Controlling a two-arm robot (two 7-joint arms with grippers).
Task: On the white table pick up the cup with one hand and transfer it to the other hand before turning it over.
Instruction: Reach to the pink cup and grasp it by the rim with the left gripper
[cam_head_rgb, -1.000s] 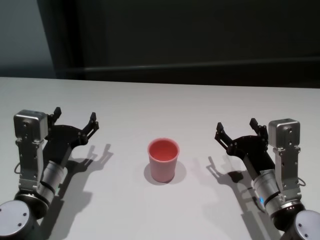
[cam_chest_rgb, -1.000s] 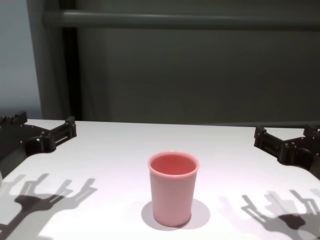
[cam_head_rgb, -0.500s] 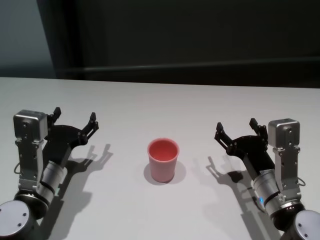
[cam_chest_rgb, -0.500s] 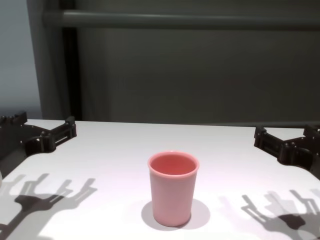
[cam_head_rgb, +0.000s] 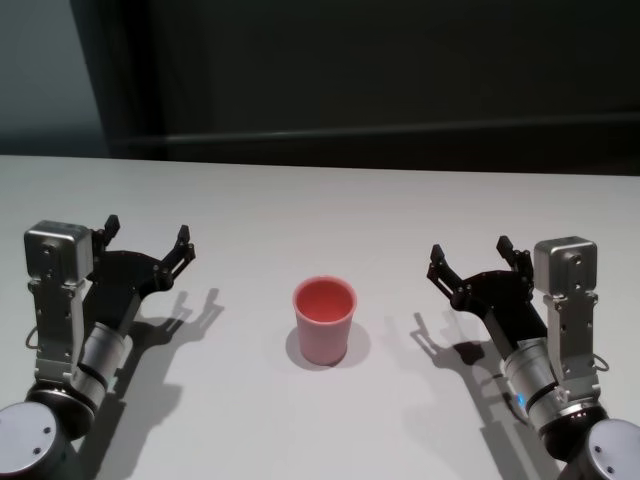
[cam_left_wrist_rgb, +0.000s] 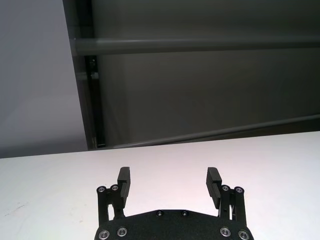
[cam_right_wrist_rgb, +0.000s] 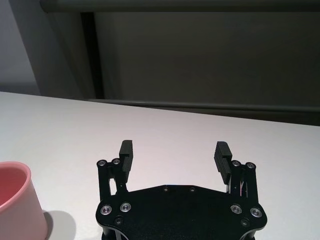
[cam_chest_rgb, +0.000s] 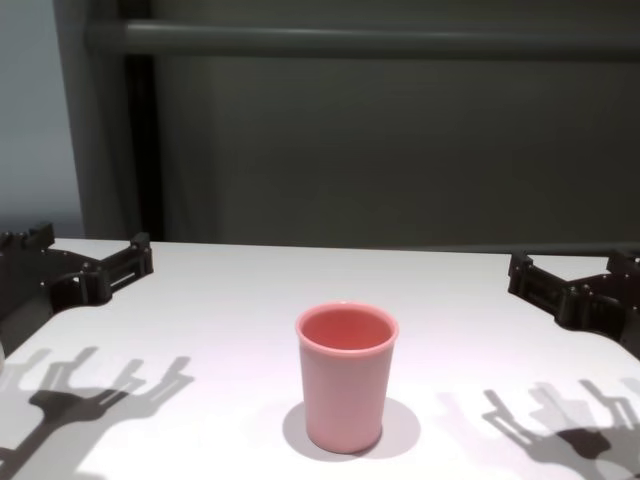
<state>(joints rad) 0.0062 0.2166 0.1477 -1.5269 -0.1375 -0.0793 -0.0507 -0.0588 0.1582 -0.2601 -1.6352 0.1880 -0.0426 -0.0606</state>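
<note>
The pale-pink cup (cam_head_rgb: 324, 320) (cam_chest_rgb: 345, 375) stands upright, mouth up, in the middle of the white table (cam_head_rgb: 320, 210). My left gripper (cam_head_rgb: 148, 237) (cam_left_wrist_rgb: 170, 181) hovers open to the cup's left, well apart from it, nothing between its fingers. On the other side my right gripper (cam_head_rgb: 470, 258) (cam_right_wrist_rgb: 174, 152) is open too, about as far from the cup. An edge of the cup (cam_right_wrist_rgb: 17, 210) shows in the right wrist view beside that gripper. In the chest view both grippers reach in from the sides, the left gripper (cam_chest_rgb: 90, 255) and the right gripper (cam_chest_rgb: 570, 270).
A dark wall with a horizontal rail (cam_chest_rgb: 350, 40) stands beyond the table's far edge (cam_head_rgb: 320, 165). The grippers cast shadows (cam_chest_rgb: 90, 385) on the tabletop near the front.
</note>
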